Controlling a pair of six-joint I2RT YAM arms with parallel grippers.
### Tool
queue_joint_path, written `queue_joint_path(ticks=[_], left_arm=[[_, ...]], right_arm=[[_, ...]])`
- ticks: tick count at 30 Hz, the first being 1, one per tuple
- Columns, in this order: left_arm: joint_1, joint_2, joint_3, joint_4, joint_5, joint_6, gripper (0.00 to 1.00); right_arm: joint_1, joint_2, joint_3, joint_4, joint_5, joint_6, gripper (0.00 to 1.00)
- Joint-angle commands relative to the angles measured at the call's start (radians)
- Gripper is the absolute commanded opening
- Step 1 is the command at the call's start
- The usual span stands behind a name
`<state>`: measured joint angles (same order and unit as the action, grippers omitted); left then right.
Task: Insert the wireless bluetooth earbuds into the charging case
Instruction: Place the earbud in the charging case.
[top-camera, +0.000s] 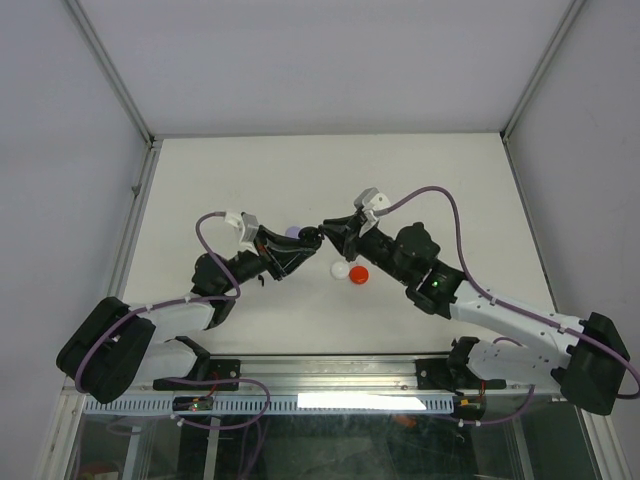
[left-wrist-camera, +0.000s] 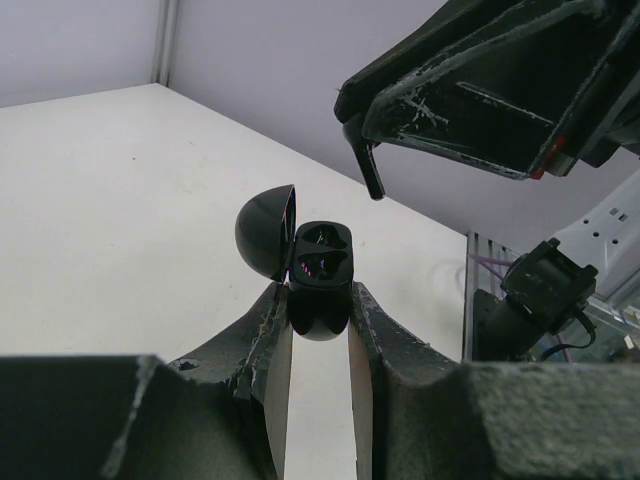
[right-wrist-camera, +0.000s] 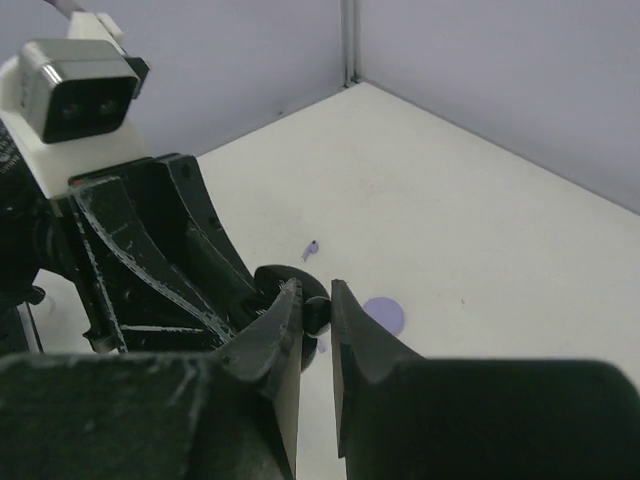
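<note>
Black plastic sat in both your claws. Your left claw (left-wrist-camera: 319, 296) was clamped on the rounded bottom of the black charging case (left-wrist-camera: 321, 262), one finger on either side, and it held the case upright off the counter (top-camera: 430, 180). The case's lid (left-wrist-camera: 264, 232) stood swung open to the left, and the two sockets inside faced up, both looking unfilled. Your right claw (right-wrist-camera: 316, 292) was closed on a black earbud (left-wrist-camera: 372, 172). From the left wrist view only its thin stem showed, pointing down from the claw's tip, above and a little to the right of the open sockets and not touching them. In the top view your two claws met nearly tip to tip over the middle of the counter. A white case (top-camera: 340, 269) and a red case (top-camera: 359, 274) lay side by side on the counter just beside your right arm. A purple case (right-wrist-camera: 383, 315) lay beyond the claws, and a tiny purple earbud (right-wrist-camera: 311, 249) lay a little farther off.
</note>
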<state>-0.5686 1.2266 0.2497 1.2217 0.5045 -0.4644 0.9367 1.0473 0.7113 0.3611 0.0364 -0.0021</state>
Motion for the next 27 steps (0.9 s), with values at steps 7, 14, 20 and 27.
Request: queue_joint_path(ticks=[7,14,20,27], left_arm=[[0.001,0.006,0.036,0.132,0.054,-0.088,0.0],[0.001,-0.004,0.03,0.153,0.056,-0.113,0.0],[0.002,-0.025,0.024,0.153,0.038,-0.13,0.0],[0.001,-0.025,0.028,0.129,0.021,-0.141,0.0]], right_arm=[[0.061,0.043,-0.017,0.234,0.02,-0.064,0.09],[0.077,0.053,-0.04,0.256,0.067,-0.099,0.09],[0.083,0.043,-0.048,0.256,0.061,-0.105,0.09],[0.086,0.02,-0.059,0.271,0.035,-0.069,0.09]])
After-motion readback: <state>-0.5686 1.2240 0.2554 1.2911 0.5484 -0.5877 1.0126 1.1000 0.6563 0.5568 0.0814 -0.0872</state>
